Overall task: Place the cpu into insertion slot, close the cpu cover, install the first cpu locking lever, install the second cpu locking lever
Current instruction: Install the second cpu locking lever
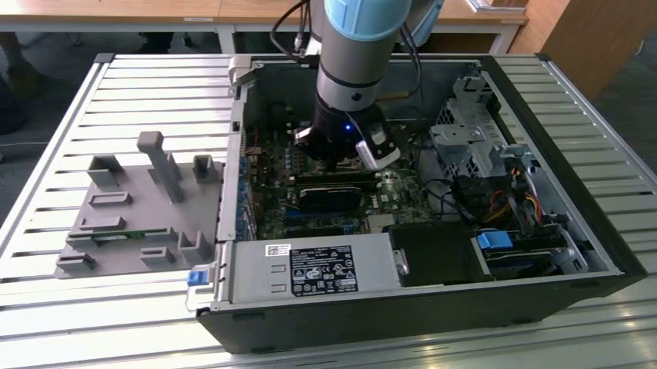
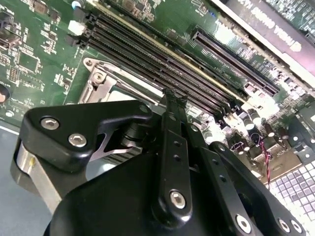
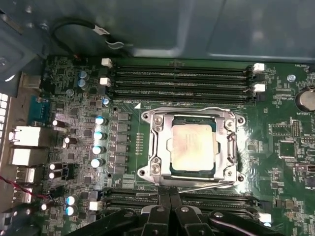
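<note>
The cpu (image 3: 193,143) is seated in the insertion slot (image 3: 193,169) w/ the cpu cover (image 3: 157,147) closed flat over it, amid the green motherboard (image 3: 280,147), while the gripper (image 3: 169,197) is held just beside the socket's rim, fingers (image 3: 163,204) pressed together, empty.

Silvery-beige cpu (image 3: 193,144), green motherboard (image 3: 275,142), black pincer (image 3: 169,197).

You see a grey plastic fixture plate with upright posts (image 1: 134,215) on the slatted metal counter (image 1: 61,138), well apart from the pincer, outside the open black computer case (image 1: 411,311).
</note>
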`<state>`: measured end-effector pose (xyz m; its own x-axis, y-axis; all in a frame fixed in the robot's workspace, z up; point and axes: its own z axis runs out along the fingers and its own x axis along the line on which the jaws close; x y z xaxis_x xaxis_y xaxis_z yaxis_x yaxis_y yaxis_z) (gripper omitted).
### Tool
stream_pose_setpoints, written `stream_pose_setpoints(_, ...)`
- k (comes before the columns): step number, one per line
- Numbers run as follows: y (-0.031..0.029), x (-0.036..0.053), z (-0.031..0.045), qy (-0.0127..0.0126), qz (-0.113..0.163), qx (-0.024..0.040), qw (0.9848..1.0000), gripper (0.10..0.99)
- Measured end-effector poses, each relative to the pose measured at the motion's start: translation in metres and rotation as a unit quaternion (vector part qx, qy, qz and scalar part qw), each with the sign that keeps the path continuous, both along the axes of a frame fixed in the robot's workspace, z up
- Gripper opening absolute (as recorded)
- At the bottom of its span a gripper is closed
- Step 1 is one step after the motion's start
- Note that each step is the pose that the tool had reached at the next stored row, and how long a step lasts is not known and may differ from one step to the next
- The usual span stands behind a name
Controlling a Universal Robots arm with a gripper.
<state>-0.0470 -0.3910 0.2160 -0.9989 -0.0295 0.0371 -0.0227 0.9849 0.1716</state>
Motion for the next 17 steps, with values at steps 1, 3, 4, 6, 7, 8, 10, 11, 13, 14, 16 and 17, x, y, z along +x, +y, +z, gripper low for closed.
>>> stream_pose_setpoints(1,-0.0007,-0.0009,-0.0003,0.0,0.0,0.0028,1.0,0.106)
stream_pose_setpoints(3,-0.0023,-0.0035,-0.0007,0.0,0.0,0.0092,1.0,0.106)
stream_pose_setpoints(4,-0.0029,-0.0049,-0.0008,0.0,0.0,0.0117,0.9999,0.106)
stream_pose_setpoints(6,-0.004,-0.0075,-0.0013,0.0,0.0,0.0162,0.9999,0.106)
stream_pose_setpoints(7,-0.0042,-0.0083,-0.002,0.0,0.0,0.0173,0.9998,0.106)
stream_pose_setpoints(8,-0.0041,-0.0087,-0.0032,-0.0001,0.0,0.0181,0.9998,0.106)
stream_pose_setpoints(10,-0.0043,-0.0094,-0.0054,0.0001,0.0,0.0193,0.9998,0.106)
stream_pose_setpoints(11,-0.0043,-0.0094,-0.0067,0.0,0.0,0.0199,0.9998,0.106)
stream_pose_setpoints(13,-0.0043,-0.0096,-0.01,0.0,0.0,0.0202,0.9998,0.106)
stream_pose_setpoints(14,-0.0043,-0.0097,-0.0119,0.0,0.0,0.0202,0.9998,0.106)
stream_pose_setpoints(16,-0.0043,-0.0099,-0.0152,0.0,0.0,0.0206,0.9998,0.106)
stream_pose_setpoints(17,-0.0044,-0.01,-0.0162,0.0,0.0,0.021,0.9998,0.106)
